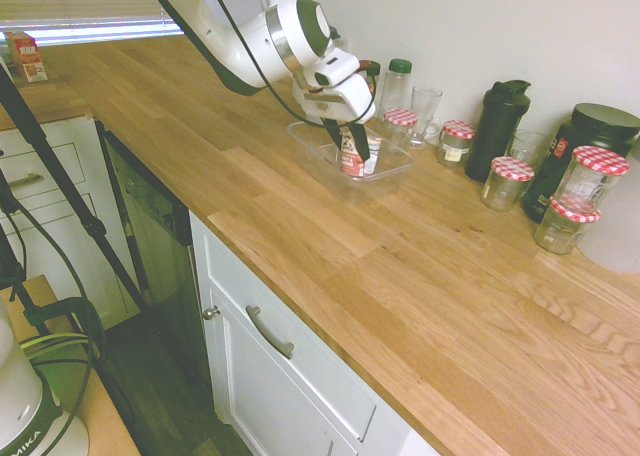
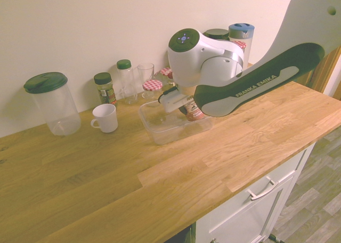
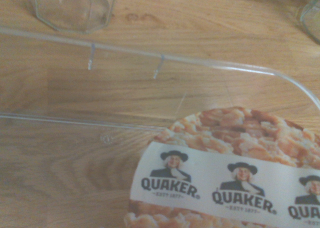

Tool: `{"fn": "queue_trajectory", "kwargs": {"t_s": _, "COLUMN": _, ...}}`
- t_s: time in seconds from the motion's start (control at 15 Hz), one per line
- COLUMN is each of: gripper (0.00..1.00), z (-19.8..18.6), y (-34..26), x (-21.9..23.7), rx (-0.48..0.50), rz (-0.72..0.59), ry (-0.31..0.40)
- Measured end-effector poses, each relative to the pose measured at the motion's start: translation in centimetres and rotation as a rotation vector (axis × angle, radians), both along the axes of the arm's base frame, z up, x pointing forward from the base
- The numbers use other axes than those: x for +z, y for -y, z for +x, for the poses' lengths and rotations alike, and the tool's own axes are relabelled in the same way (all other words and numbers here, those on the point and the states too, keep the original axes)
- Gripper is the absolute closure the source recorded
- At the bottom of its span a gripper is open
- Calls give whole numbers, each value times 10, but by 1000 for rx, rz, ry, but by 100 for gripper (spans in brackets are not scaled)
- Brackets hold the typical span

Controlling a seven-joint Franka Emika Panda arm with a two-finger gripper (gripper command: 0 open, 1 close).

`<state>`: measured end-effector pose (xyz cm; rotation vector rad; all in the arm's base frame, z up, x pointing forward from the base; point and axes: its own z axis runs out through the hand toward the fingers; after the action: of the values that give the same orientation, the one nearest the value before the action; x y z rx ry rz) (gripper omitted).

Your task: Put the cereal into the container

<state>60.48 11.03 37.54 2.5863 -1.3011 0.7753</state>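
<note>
- Within the walls of the clear container [image 1: 390, 179], toward one end, is the cereal cup [image 1: 350, 164], red low down and wrapped in a white printed band; whether its base touches the container's floor cannot be told.
- The hand [image 1: 348, 145] points down into the container, its fingers closed on the cereal cup, one to each side.
- Seen from the wrist, the cup's top shows pale, clustered cereal print and a white strip reading QUAKER, with a hatted figure repeated along it.
- The container sits flat on the wooden tabletop [image 1: 300, 231], near the wall side.
- Near it, toward the wall, stand a drinking glass [image 2: 145, 72], a green-capped clear bottle [image 2: 127, 83] and jars with red-checkered lids [image 1: 457, 142].
- A white mug [image 2: 105, 119] stands upright nearby, with a green-lidded jar [image 2: 105, 90] behind it and a green-lidded pitcher [image 2: 56, 107] beyond.
- Farther along the wall are a dark shaker [image 1: 497, 134] and a large black-lidded tub [image 1: 580, 151], two checkered-lid jars [image 1: 566, 225] stacked before it.
</note>
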Motion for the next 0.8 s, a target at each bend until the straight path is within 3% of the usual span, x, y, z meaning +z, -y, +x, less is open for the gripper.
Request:
{"fn": "queue_trajectory", "kwargs": {"t_s": 0.27, "gripper": 100, "z": 9, "y": 6, "x": -6, "rx": 44, "rz": 22, "ry": -72}}
{"fn": "queue_trajectory", "kwargs": {"t_s": 0.33, "gripper": 0, "z": 11, "y": 7, "x": -5, "rx": 47, "rz": 23, "ry": -80}}
{"fn": "queue_trajectory", "kwargs": {"t_s": 0.8, "gripper": 0, "z": 17, "y": 13, "x": -1, "rx": 56, "rz": 54, "ry": -130}}
